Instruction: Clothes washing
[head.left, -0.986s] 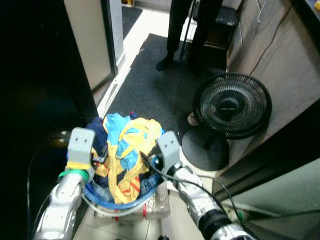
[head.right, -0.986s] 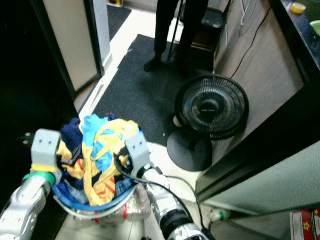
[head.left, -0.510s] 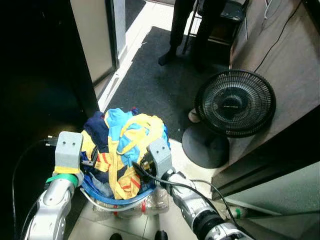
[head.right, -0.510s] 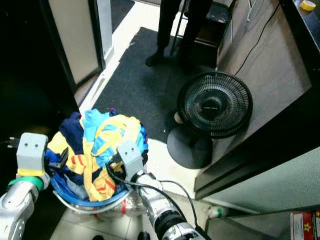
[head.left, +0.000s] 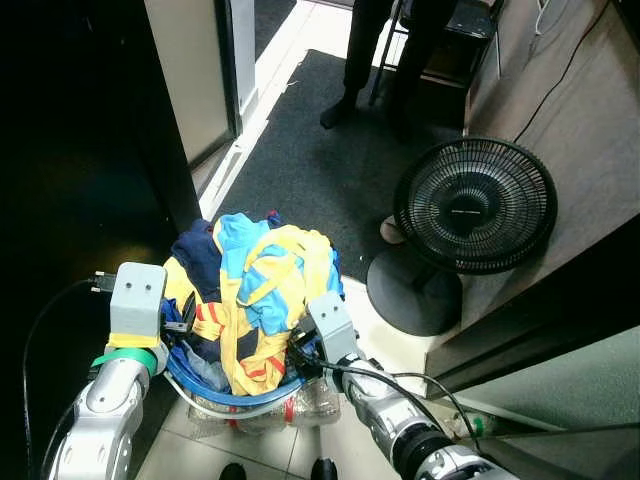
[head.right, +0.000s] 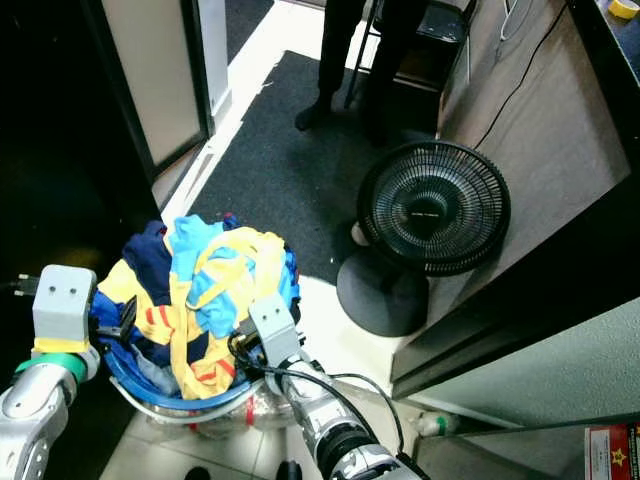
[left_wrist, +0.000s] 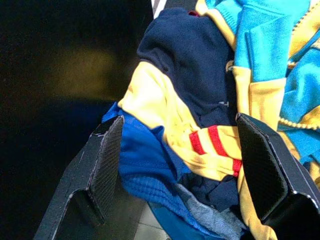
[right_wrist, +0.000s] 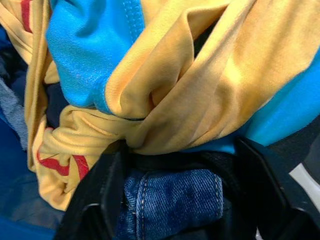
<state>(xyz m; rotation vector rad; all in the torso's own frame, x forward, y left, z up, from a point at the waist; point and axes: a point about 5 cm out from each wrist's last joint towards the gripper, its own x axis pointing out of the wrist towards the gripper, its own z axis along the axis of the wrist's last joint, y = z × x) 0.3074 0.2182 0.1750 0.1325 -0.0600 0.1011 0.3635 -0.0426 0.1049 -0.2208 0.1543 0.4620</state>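
While I carry the blue basket (head.left: 215, 388) low in the frame's centre, heaped with clothes (head.left: 255, 290), it sits between my hands: left gripper (left_wrist: 185, 165) and right gripper (right_wrist: 180, 190) both spread wide, pressing opposite rims

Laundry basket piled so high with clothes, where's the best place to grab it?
Probably the blue rim of the laundry basket, one end effector on each side: left end effector, right end effector. The clothes heap over the top, leaving only the sides free.
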